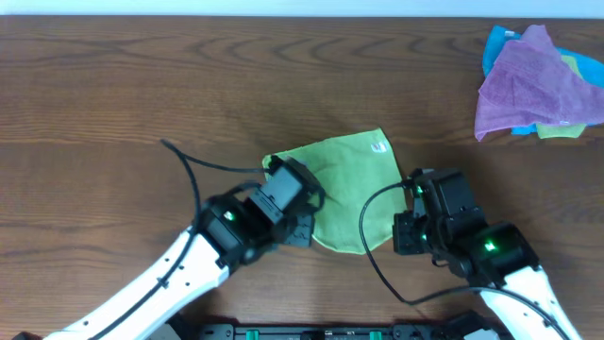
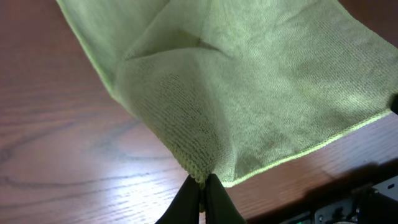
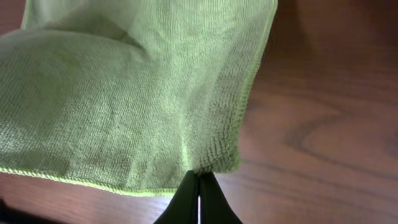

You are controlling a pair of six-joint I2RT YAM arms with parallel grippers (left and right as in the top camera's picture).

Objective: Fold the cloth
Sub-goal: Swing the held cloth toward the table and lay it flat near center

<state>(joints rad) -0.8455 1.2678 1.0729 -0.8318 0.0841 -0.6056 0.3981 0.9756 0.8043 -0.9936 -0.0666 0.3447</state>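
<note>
The lime-green cloth (image 1: pixel 351 184) lies rumpled at the middle of the wooden table, its small white tag (image 1: pixel 379 147) near the far right corner. My left gripper (image 1: pixel 304 227) is at the cloth's near left side. In the left wrist view it (image 2: pixel 201 182) is shut on a bunched corner of the cloth (image 2: pixel 249 81), which rises away from the tips. My right gripper (image 1: pixel 400 234) is at the near right side. The right wrist view shows it (image 3: pixel 199 175) shut on a pinched corner of the cloth (image 3: pixel 124 93), with a hemmed edge running left.
A pile of purple and blue cloths (image 1: pixel 536 80) sits at the far right corner of the table. Black cables (image 1: pixel 203 162) trail from both arms over the wood. A dark rail (image 1: pixel 330 331) runs along the near table edge.
</note>
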